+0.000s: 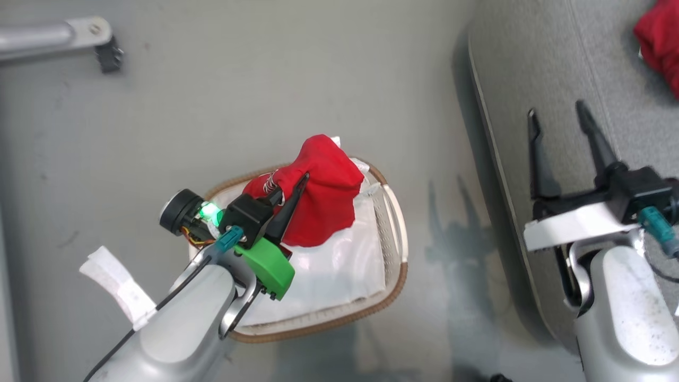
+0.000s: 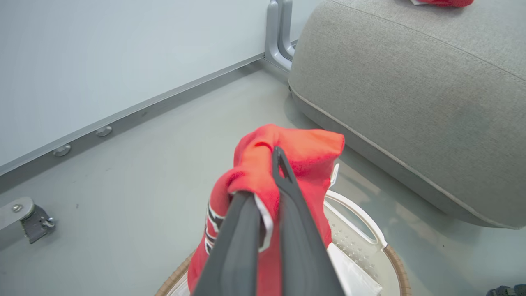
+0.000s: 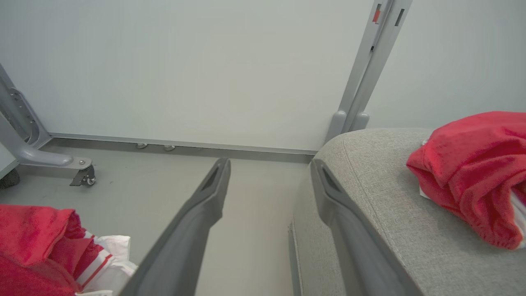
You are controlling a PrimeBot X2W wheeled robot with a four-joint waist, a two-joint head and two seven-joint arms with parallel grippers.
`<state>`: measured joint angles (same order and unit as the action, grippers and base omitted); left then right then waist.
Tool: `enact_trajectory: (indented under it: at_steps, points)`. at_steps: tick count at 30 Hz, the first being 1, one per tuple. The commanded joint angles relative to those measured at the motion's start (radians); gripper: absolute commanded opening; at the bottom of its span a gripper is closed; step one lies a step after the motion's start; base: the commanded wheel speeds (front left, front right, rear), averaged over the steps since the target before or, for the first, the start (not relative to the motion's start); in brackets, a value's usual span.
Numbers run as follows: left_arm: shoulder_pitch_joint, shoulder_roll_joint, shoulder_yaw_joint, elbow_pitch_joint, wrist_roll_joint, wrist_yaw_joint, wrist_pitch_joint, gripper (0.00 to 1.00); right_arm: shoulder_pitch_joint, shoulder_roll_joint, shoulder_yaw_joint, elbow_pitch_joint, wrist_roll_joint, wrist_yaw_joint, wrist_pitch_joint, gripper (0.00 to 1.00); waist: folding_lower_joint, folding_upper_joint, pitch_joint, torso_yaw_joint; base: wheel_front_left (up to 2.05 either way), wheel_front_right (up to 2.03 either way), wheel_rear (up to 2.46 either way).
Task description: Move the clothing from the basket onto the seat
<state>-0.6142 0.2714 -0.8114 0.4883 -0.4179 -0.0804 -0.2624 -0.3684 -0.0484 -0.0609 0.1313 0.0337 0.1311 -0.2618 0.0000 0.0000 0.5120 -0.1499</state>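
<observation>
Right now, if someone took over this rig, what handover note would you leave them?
Left gripper: shut on a red garment, held above the basket.
Right gripper: open and empty, over the edge of the seat.
Done: another red garment lies on the seat.
Left: carry the held garment across to the seat and release it. The white liner shows bare beside it. I cannot tell whether more clothing lies beneath.

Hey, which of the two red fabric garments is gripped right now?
The red garment over the cream plastic basket, pinched by the left gripper; the other garment lies loose on the grey upholstered seat.
</observation>
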Motion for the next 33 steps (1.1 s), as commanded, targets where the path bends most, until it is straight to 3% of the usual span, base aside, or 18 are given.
enact_trajectory:
  at_steps: [1, 15, 25, 33]
  points:
    - [0.027, 0.014, 0.013, -0.022, 0.022, -0.005, -0.004, 0.00, 0.031, -0.004, 0.007, 0.014, -0.004, -0.001, -0.005, 1.00, 0.0000, 0.0000, -0.174, 0.102, 0.00, 0.00, 0.00]
    - [-0.059, 0.126, 0.063, -0.166, 0.097, -0.033, 0.003, 0.00, 0.116, -0.004, 0.209, 0.119, 0.035, -0.001, -0.005, 1.00, 0.0000, 0.0000, -0.413, 0.129, 0.00, 0.00, 0.00]
    - [-0.134, 0.174, 0.057, -0.227, 0.077, -0.042, 0.050, 0.00, 0.063, -0.004, 0.389, 0.130, 0.102, -0.001, -0.005, 1.00, 0.0000, 0.0000, -0.473, 0.117, 0.00, 0.00, 0.00]
    - [-0.150, 0.177, 0.039, -0.278, 0.071, -0.043, 0.074, 0.00, -0.001, -0.004, 0.543, 0.127, 0.195, -0.001, -0.005, 1.00, 0.0000, 0.0000, -0.493, 0.132, 0.00, 0.00, 0.00]
